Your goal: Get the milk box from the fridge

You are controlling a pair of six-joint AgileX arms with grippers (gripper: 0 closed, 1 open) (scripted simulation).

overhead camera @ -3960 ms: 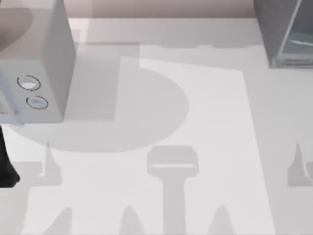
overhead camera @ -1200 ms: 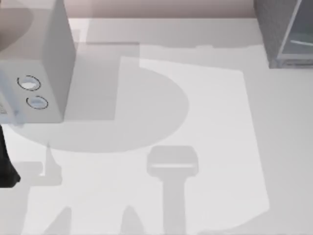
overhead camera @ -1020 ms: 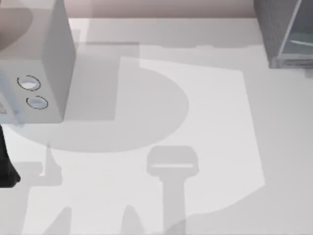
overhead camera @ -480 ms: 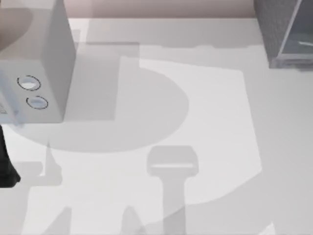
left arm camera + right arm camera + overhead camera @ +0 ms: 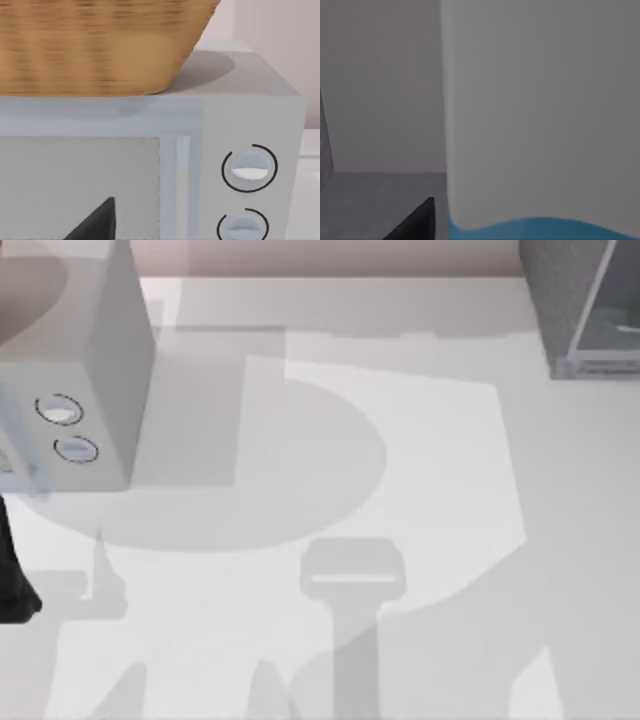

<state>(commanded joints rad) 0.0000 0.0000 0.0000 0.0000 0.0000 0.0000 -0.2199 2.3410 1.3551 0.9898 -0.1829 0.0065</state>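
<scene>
The milk box (image 5: 540, 110) stands very close in the right wrist view, a white face with a sky-blue band at its lower edge. Grey inner walls of the fridge (image 5: 380, 90) lie behind it. A dark part of my right gripper (image 5: 417, 220) shows just beside the carton; I cannot tell whether it touches. In the top view the fridge (image 5: 570, 300) is the dark grey cabinet at the far right corner, with a pale glassy panel. My left gripper (image 5: 95, 222) sits parked in front of the pale grey box.
A pale grey box with two round dials (image 5: 75, 390) stands at the table's far left. A wicker basket (image 5: 100, 45) rests on top of it. A dark piece of my left arm (image 5: 12, 580) shows at the left edge.
A broad shadow has spread up and leftward over the table's front right in the top view. The left arm has stayed put.
</scene>
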